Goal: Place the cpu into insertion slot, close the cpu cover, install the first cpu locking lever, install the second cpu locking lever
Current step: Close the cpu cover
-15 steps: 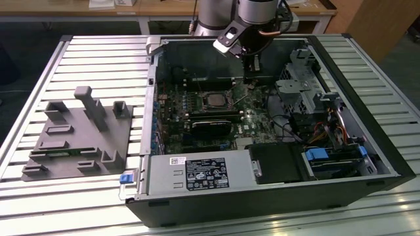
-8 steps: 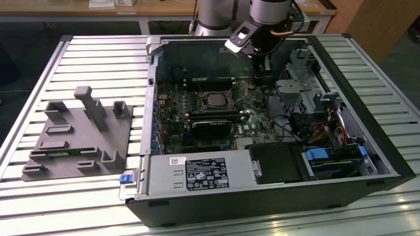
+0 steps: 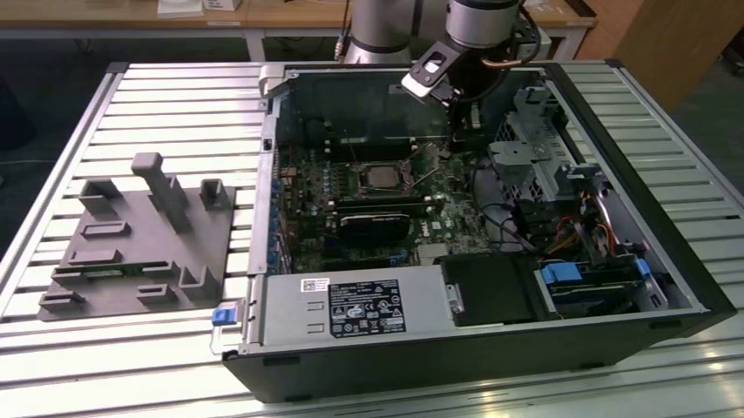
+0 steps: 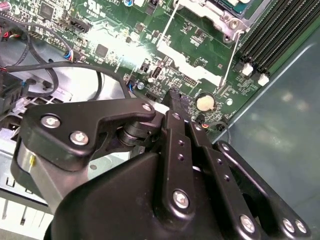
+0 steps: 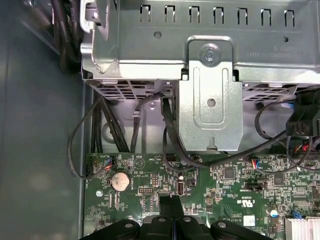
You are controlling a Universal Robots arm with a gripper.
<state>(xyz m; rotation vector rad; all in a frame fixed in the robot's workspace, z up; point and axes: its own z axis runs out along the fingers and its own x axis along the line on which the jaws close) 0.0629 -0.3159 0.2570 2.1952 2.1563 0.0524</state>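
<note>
**Jaws shut above the board, socket levers loose**

Jaws pressed together and pinching nothing, the gripper (image 5: 172, 204) hovered just over the green motherboard (image 5: 150, 195) inside an open computer case (image 3: 651, 261). Both wrist views showed its tip near a round coin cell (image 5: 120, 181). In the exterior view the arm reached down at the upper centre of the frame, on the exterior view's right of the socket.

The cpu (image 3: 379, 178) sat in the insertion slot (image 3: 357, 178) near the middle of that frame, well apart from the fingertips. In the second wrist view the cpu cover (image 4: 210, 11) appeared to lie flat over the chip. The first wire lever (image 4: 167, 25) and the second wire lever (image 4: 231, 57) angled away from the socket's sides, seemingly unlatched.

Judged from this, chip and cover were done and the lever work was in hand. Doing it well seemed to call for meeting the wire near its free end with the closed tip. A steady press down and sideways would let the wire slide under its catch rather than spring off. The tip needed to keep off the coin cell, the small board parts and the black cables (image 5: 167, 135) beside the grey drive cage (image 5: 210, 75). A slip looked the main risk, since the wire was thin and round.
</note>
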